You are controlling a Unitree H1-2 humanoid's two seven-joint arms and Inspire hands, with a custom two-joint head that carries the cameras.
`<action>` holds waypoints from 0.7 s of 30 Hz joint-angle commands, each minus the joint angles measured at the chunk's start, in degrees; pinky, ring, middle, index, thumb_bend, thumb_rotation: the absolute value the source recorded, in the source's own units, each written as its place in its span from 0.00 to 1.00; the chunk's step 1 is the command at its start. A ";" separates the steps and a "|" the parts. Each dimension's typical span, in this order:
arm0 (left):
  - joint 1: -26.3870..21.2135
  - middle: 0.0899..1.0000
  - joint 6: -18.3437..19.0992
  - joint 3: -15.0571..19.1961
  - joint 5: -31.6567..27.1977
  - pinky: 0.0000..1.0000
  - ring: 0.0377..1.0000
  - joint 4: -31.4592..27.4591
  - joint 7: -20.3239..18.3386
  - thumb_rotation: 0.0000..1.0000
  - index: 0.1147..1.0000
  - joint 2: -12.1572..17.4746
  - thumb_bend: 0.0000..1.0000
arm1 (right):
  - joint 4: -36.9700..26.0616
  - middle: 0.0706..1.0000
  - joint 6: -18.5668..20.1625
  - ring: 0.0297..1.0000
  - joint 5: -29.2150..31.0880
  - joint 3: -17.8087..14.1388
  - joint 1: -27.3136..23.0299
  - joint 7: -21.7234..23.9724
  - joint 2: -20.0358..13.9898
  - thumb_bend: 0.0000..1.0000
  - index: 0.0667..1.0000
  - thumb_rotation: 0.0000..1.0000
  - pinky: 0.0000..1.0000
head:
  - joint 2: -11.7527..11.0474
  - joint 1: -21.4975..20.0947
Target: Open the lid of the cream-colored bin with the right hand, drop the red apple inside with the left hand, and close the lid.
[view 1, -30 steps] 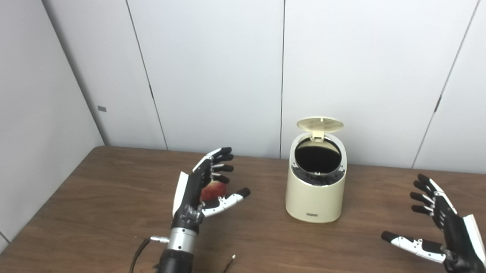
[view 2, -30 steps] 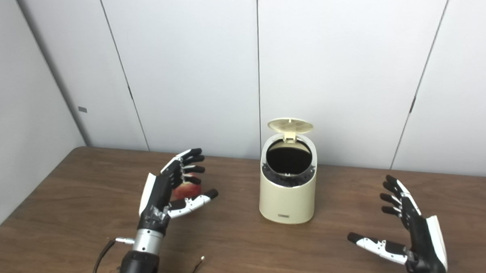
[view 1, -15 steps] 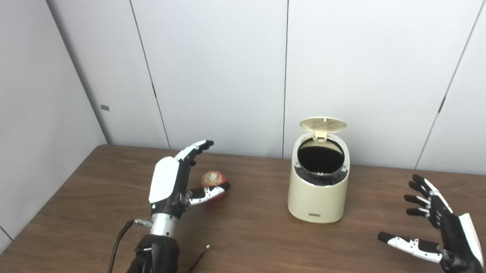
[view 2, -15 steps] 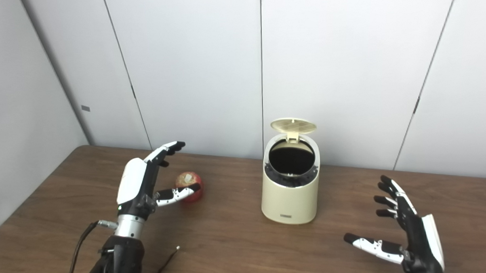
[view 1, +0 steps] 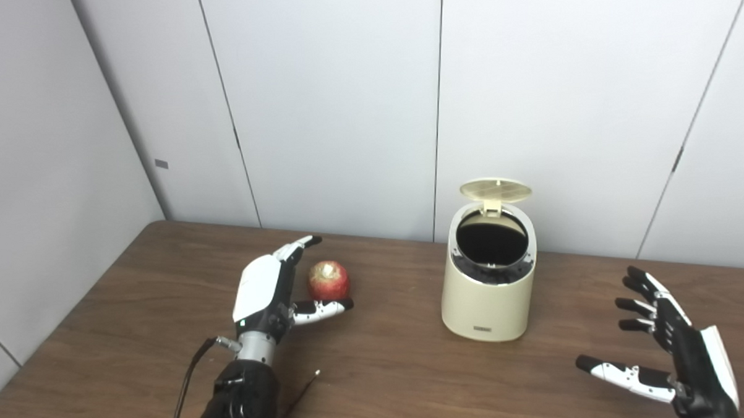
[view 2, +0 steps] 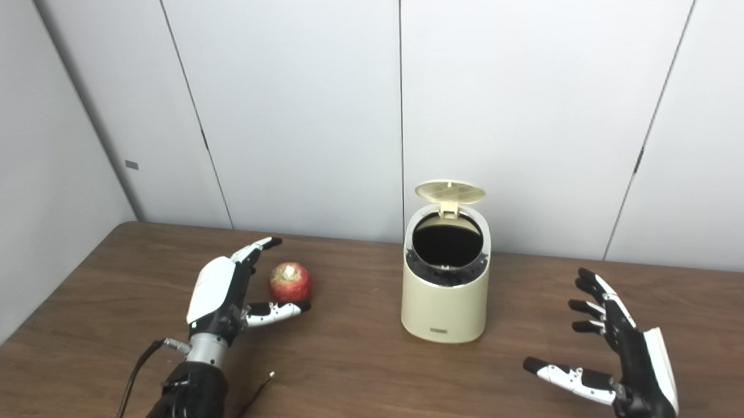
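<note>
Lid (view 1: 495, 190) up; left hand (view 1: 265, 293) spread wide, apple (view 1: 329, 280) at its 2 o'clock ungrasped; next: close fingers, lift

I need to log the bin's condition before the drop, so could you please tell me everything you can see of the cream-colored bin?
The cream-colored bin is a small round tub, smooth and plastic-looking, standing upright on the brown table near the back wall. Its round lid is flipped up on a rear hinge, ribbed underside showing. The mouth slopes forward, with a pale rim around a dark interior. A small dark label sits low on its front. Nothing touches it; both hands are clear of it.
</note>
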 commanded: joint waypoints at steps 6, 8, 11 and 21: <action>-3.30 0.85 -1.34 -0.73 -1.00 0.73 0.89 3.37 2.69 0.30 0.85 1.55 0.88 | -3.70 0.86 1.46 0.76 -0.29 0.22 -0.82 0.40 0.31 0.73 0.86 0.00 0.64 | 0.33 -0.40; -3.45 0.85 -1.00 -0.97 -1.10 0.73 0.90 4.08 2.82 0.30 0.85 1.56 0.87 | -3.96 0.86 1.61 0.76 -0.48 0.26 -0.66 0.48 0.31 0.73 0.87 0.00 0.65 | 0.42 -0.62; -3.81 0.86 -0.58 -1.22 -1.35 0.74 0.91 5.40 3.12 0.30 0.86 1.43 0.86 | -4.31 0.85 1.67 0.76 -0.75 0.29 -0.48 0.54 0.27 0.74 0.86 0.00 0.64 | 0.51 -0.76; -5.28 0.86 -1.92 -2.15 -3.19 0.74 0.89 10.01 5.87 0.27 0.86 0.99 0.85 | -5.74 0.85 2.95 0.75 -1.11 0.41 0.05 0.79 0.44 0.74 0.86 0.00 0.63 | 0.97 -1.30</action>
